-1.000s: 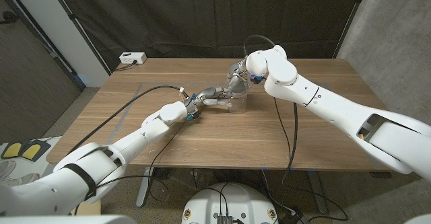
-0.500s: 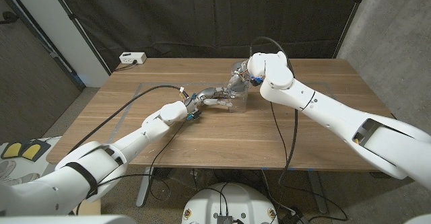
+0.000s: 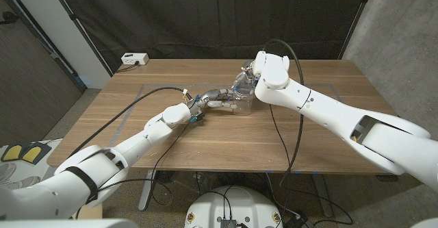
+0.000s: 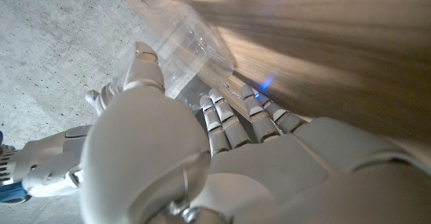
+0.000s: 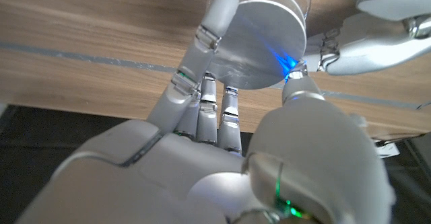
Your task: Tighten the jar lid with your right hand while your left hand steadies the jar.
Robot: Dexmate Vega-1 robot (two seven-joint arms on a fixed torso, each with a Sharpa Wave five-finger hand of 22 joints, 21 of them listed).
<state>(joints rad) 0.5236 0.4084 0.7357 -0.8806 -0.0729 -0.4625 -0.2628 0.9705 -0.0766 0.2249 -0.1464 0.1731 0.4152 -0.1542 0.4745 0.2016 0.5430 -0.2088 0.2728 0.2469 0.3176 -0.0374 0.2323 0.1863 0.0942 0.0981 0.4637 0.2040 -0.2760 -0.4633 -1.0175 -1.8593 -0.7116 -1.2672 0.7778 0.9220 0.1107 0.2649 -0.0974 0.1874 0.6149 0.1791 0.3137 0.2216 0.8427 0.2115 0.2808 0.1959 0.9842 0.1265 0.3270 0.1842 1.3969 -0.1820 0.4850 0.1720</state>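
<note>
A clear jar [image 3: 241, 98] with a silver metal lid [image 5: 259, 46] stands upright near the middle of the wooden table [image 3: 205, 135]. My left hand [image 3: 217, 99] wraps its fingers around the jar's clear body [image 4: 192, 46] from the left side. My right hand [image 3: 248, 77] comes down from above, and its fingers [image 5: 214, 22] and thumb grip the lid's rim on opposite sides. The right wrist and forearm hide part of the lid in the head view.
A white power strip [image 3: 135, 59] lies at the table's far left corner. Black cables [image 3: 147, 98] trail along both arms over the tabletop. A dark curtain hangs behind the table.
My right wrist and forearm have rotated over the jar, with the hand staying on the lid. The left hand and the jar have held their place.
</note>
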